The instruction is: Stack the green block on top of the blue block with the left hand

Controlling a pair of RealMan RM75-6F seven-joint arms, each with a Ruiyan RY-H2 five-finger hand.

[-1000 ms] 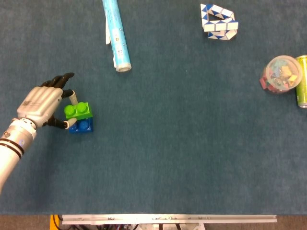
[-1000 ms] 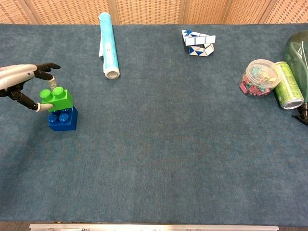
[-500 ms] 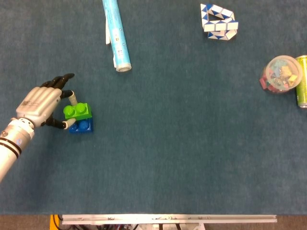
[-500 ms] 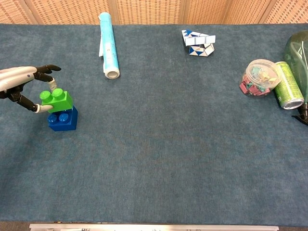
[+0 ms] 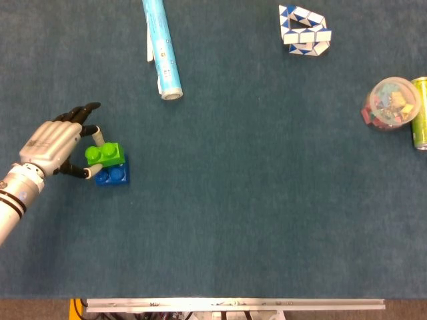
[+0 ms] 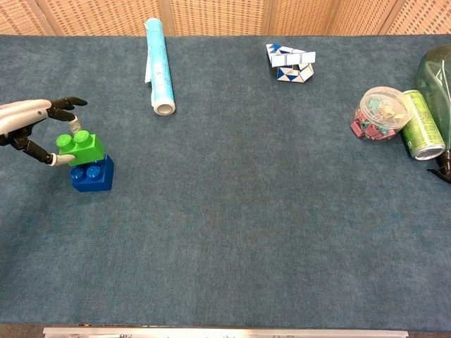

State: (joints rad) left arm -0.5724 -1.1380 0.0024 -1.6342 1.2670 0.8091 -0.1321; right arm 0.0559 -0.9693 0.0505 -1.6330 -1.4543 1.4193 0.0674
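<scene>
The green block (image 5: 104, 155) (image 6: 80, 147) sits slightly askew on top of the blue block (image 5: 113, 175) (image 6: 92, 174) at the left of the table, shifted toward its left edge. My left hand (image 5: 56, 145) (image 6: 32, 121) pinches the green block between thumb and a finger from its left side, the other fingers spread. My right hand shows in neither view.
A light blue tube (image 5: 161, 45) (image 6: 158, 65) lies at the back, left of centre. A blue-and-white folding puzzle (image 5: 304, 31) (image 6: 291, 62) is at the back right. A clear tub of clips (image 5: 391, 103) (image 6: 381, 113) and a green can (image 5: 420, 112) (image 6: 421, 124) are at the right edge.
The left hand has drawn slightly left with the green block, which has shifted left and lower onto the blue block.
</scene>
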